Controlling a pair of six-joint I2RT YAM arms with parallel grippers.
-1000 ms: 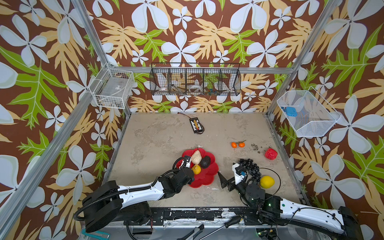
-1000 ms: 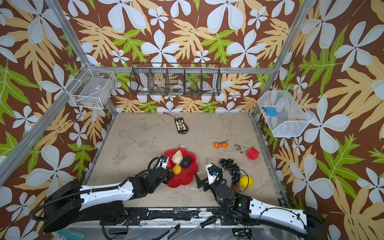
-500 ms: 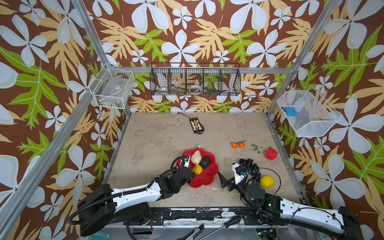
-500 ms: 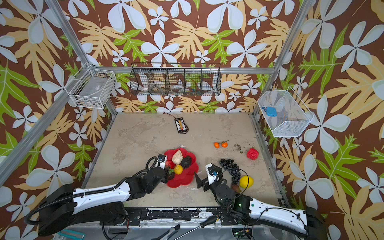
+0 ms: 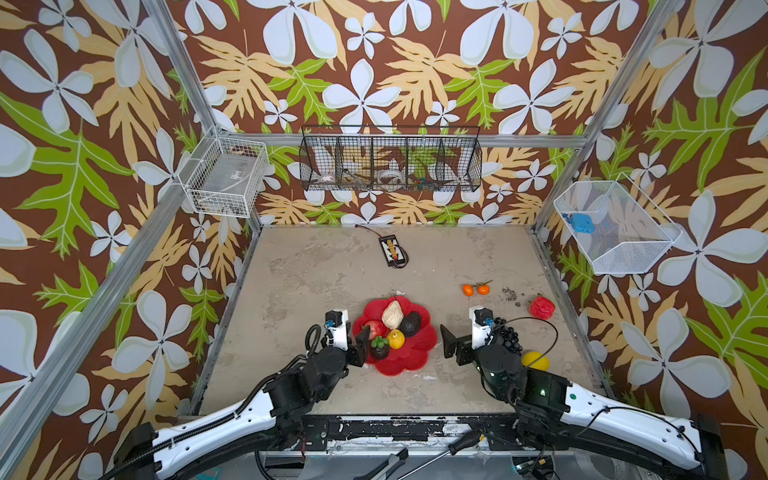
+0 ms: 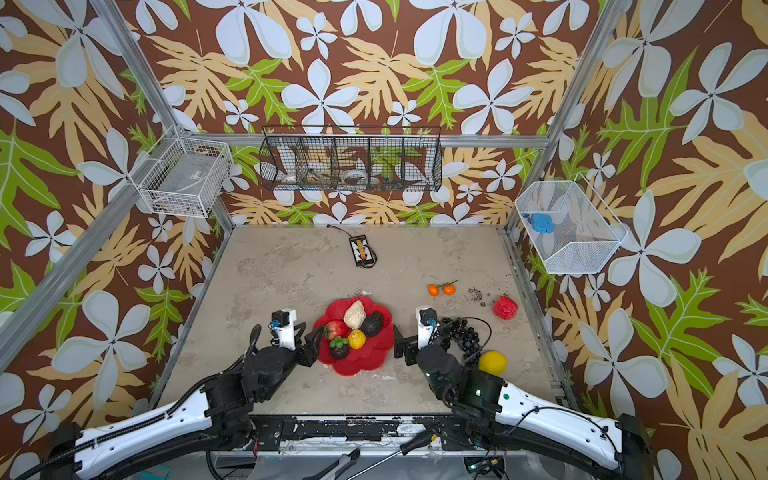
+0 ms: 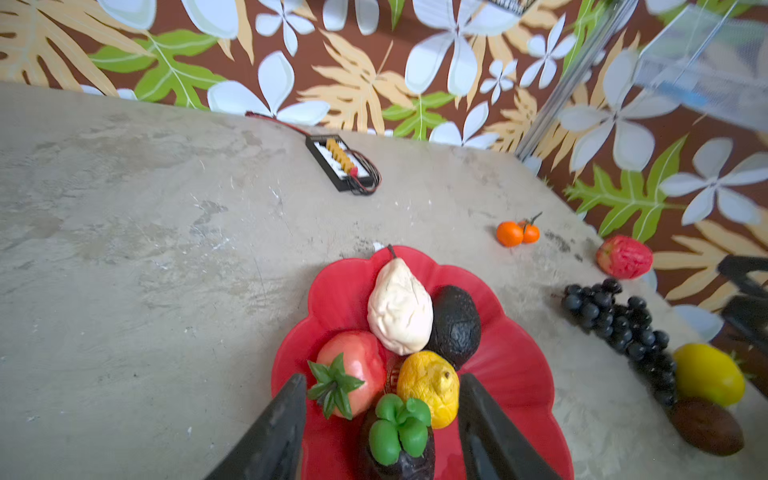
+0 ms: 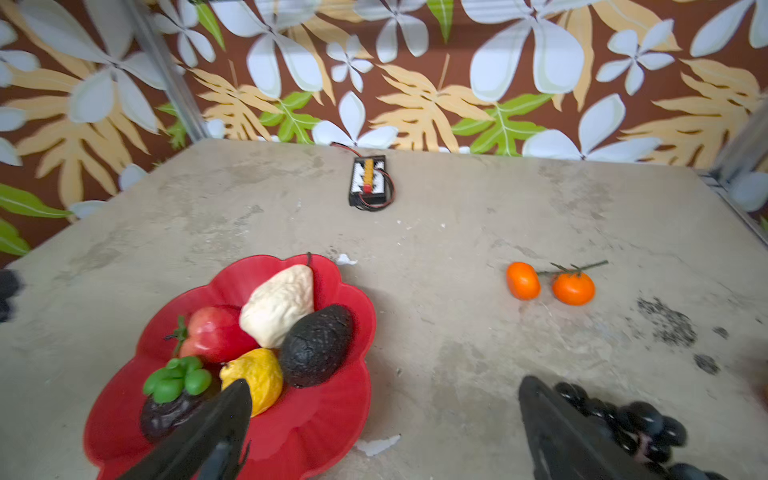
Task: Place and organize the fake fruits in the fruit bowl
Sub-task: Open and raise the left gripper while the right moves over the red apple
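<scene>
**Fig.** Left jaws stood partly open and empty above and to the left of the dark leafy fruit (image 7: 399, 440) in the bowl (image 7: 519, 374). They had already risen clear of the apple (image 7: 353, 374) and lemon (image 7: 430, 388). Right jaws gaped wide and empty, grapes (image 8: 640, 415) beside them.

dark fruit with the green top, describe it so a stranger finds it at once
Find the red flower-shaped bowl near the front middle of the table. Inside, take the frontmost fruit, by the left end effector. Only it is dark with bright green leaves on top; the avocado is plain black.
</scene>
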